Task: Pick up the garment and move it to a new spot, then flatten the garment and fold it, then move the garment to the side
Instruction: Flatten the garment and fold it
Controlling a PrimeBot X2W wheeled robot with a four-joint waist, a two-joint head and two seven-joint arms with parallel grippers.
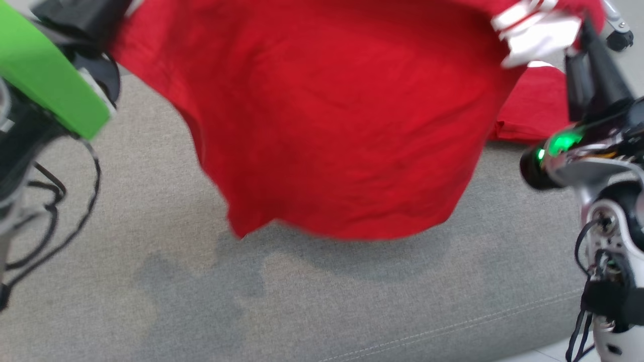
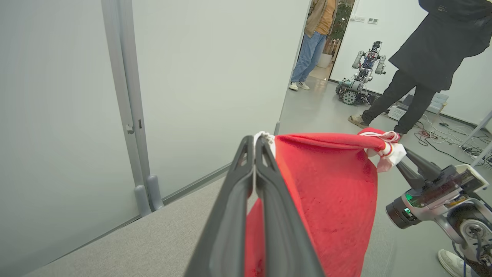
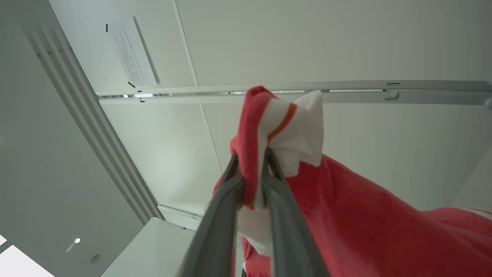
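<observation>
We hold the garment [image 1: 332, 125] hanging in the air above the grey cushion [image 1: 352, 301], with its lower hem seemingly off the cushion. The left gripper [image 2: 255, 148] is pressed tight on 1 white-trimmed corner, and the right gripper [image 3: 251, 161] pinches the other. We should hold the top edge taut and level and set the hem down first. A person [image 2: 426, 54], a second person [image 2: 315, 38] and another robot [image 2: 361, 73] stand well apart.

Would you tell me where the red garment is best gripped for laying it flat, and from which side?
Grip the garment at its two upper corners, by the white trim, from the outer sides. Held so by the left end effector and the right end effector, it hangs as one open sheet, hem free.
</observation>
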